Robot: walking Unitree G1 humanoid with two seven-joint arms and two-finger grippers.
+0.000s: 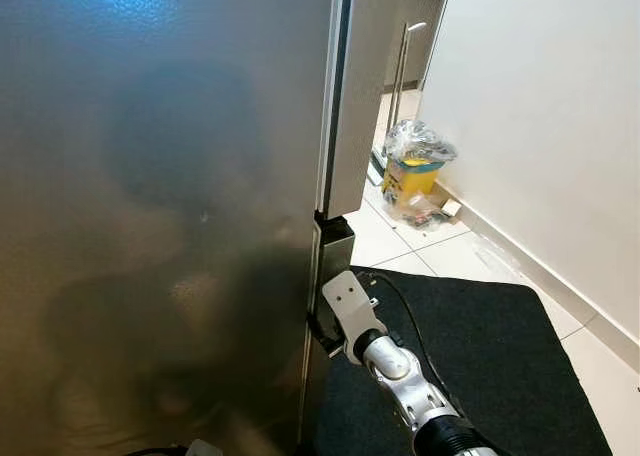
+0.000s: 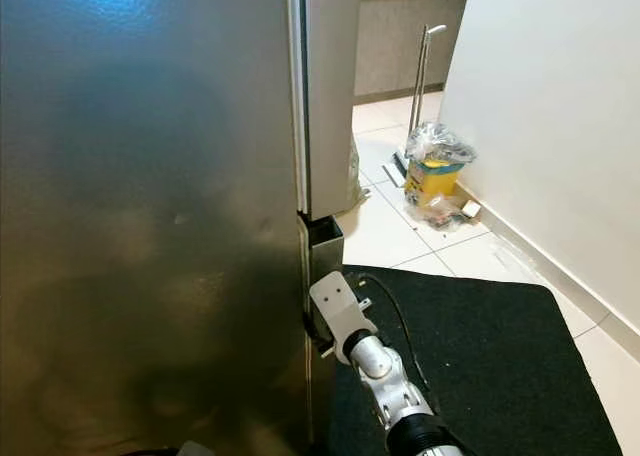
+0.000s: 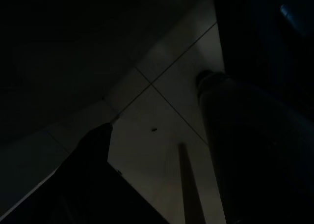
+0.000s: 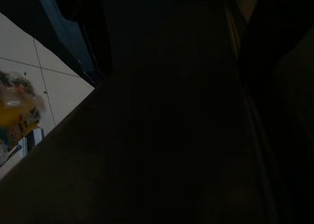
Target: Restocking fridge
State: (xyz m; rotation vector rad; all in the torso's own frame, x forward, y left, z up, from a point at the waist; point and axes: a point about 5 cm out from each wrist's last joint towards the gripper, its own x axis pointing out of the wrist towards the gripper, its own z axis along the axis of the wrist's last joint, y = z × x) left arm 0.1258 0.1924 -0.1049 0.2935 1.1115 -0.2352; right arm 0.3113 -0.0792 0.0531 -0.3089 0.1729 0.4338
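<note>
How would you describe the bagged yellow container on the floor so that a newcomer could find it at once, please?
Start at the big steel fridge and look past its right edge, down the tiled floor toward the white wall. At the wall's foot stands the yellow container. A crinkled clear plastic bag covers it, unlike the thin upright pole behind.

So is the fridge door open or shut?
Shut: the steel fridge door sits flush, no interior showing. The right pincer is at its edge.
</note>
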